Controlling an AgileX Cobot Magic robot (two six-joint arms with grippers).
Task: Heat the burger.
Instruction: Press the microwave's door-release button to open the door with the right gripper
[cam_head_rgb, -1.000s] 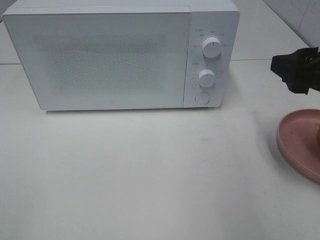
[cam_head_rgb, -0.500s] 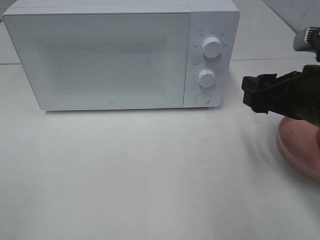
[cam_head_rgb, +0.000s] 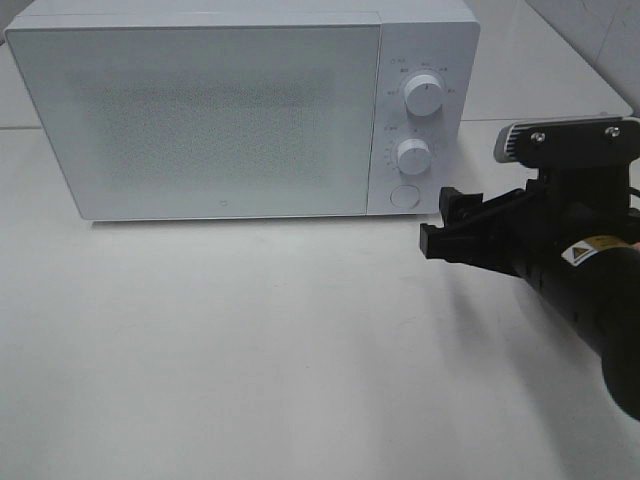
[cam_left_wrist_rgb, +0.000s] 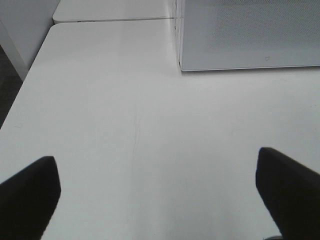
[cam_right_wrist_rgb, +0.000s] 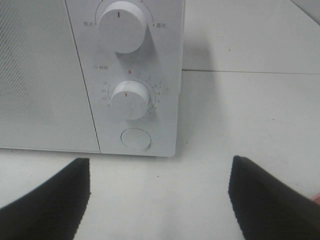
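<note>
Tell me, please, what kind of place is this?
Probably a mock kitchen in a robot lab: a white microwave oven stands on a plain white table, and the robot's right tool hovers near it.

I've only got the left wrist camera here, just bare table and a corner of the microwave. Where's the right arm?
Observer: The right gripper is well above the table in front of the microwave, near its lower right corner.
Operator: Is it holding anything?
Observer: No. Its fingers are apart with nothing between them.
Operator: What is it facing?
Observer: The right wrist view looks straight at the round button, just below the lower knob.
</note>
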